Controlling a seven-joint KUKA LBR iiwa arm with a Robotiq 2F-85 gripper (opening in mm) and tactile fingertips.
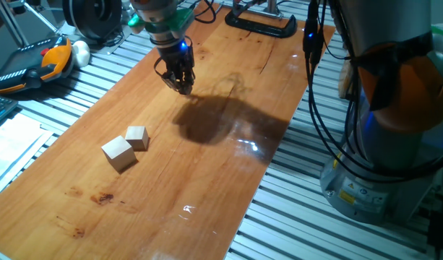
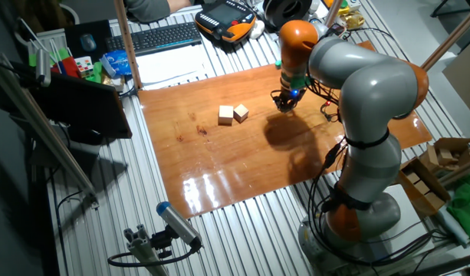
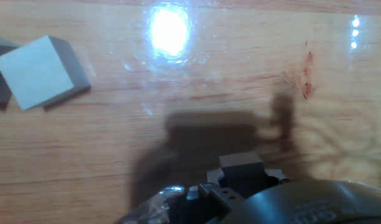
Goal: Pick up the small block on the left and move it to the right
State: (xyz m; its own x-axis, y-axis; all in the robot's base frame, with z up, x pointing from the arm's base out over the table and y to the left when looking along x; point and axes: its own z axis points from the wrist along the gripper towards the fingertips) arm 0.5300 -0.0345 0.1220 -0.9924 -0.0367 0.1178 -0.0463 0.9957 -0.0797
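Observation:
My gripper (image 1: 182,87) hangs a little above the wooden board (image 1: 228,180), to the right of the two loose cubes. In the hand view the gripper (image 3: 242,182) is shut on the small block (image 3: 242,167), a tiny cube that looks dark in the shadow between the fingers. The block is hidden by the fingers in both fixed views. The gripper also shows in the other fixed view (image 2: 284,104). Its shadow (image 1: 210,121) falls on the board beside it.
A mid-sized light wooden cube (image 1: 137,137) (image 2: 241,113) (image 3: 38,71) and the largest cube (image 1: 118,153) (image 2: 225,115) sit close together on the board. A black clamp (image 1: 261,24) lies at the far edge. The arm's base (image 1: 380,166) and cables stand at the right.

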